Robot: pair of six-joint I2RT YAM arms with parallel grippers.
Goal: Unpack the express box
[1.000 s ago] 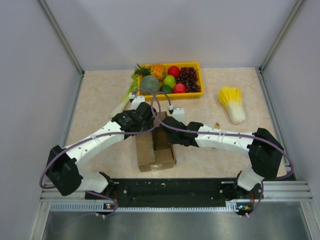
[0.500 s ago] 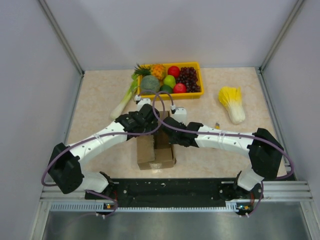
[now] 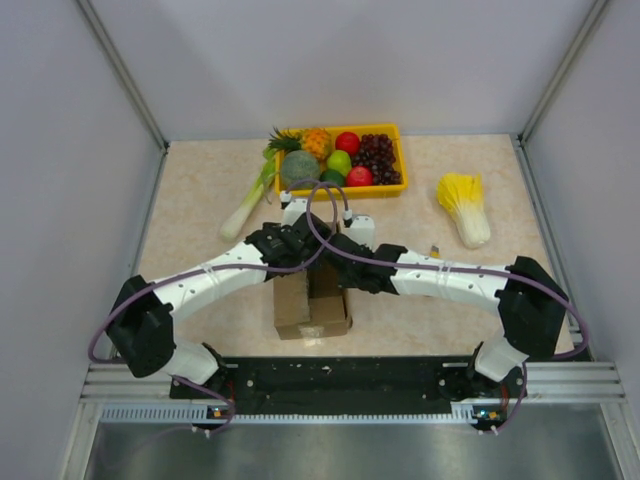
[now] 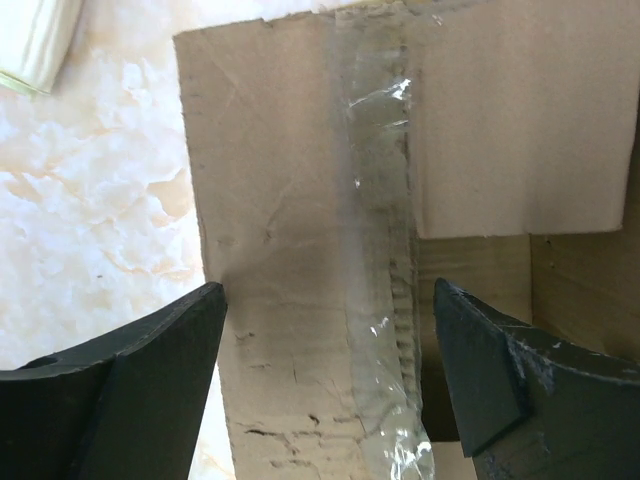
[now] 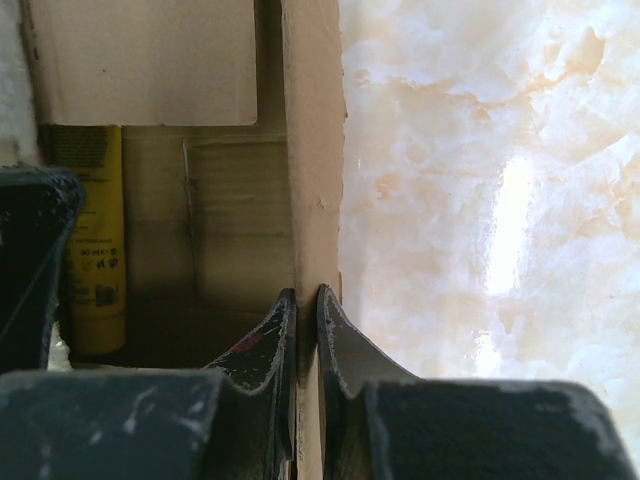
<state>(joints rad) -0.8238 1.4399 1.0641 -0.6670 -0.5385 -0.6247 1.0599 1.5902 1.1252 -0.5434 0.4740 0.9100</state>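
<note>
The express box (image 3: 310, 308) sits just ahead of the arm bases (image 3: 340, 380). My right gripper (image 5: 307, 305) pinches its right edge; my left gripper (image 4: 328, 300) hangs wide over the taped flap (image 4: 300, 200). I'd fold that flap well outward before reaching the yellow bottle (image 5: 95, 230) inside.

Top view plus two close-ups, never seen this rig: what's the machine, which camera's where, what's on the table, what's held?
Two robot arms bolted to the near edge of a table; the wide picture looks down from behind them. Each close-up comes from a camera on one wrist. Lying there: the express box, a yellow tray of fruit, a leek, a cabbage. The left gripper stands open over the box's taped flap. The right gripper is shut on a cardboard edge of the box; a yellow container shows inside.
</note>
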